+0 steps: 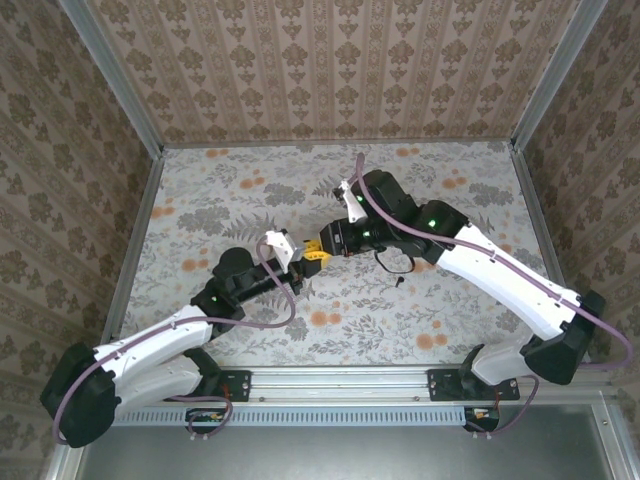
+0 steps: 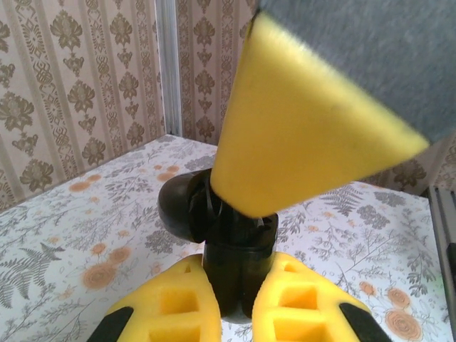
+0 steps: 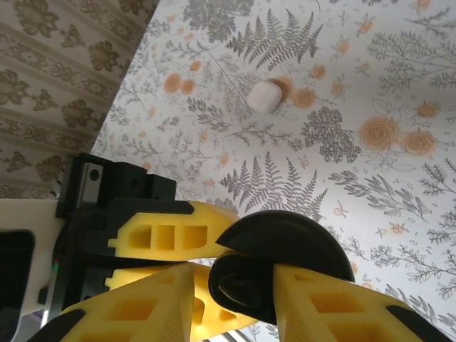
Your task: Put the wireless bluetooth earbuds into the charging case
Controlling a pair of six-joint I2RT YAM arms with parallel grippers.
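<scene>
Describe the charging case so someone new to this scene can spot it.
Start at the middle of the floral table, where the left end effector reaches in. The charging case is the glossy black piece pinched between its yellow fingers, round lid standing open. What flanks it is yellow and blocky; it is rounded and black.

The table top [image 1: 240,190] carries a pale floral print of grey ferns and orange blossoms. Papered walls [image 1: 330,60] close it in at the far side and on both flanks, beige with brown damask motifs set in vertical stripes. Bare aluminium posts [image 1: 110,70] run up the far corners, and a ribbed aluminium rail [image 1: 340,380] crosses the near edge. Below the rail lies a plain grey panel [image 1: 350,450]. The light is soft and even, with only faint shadows
</scene>
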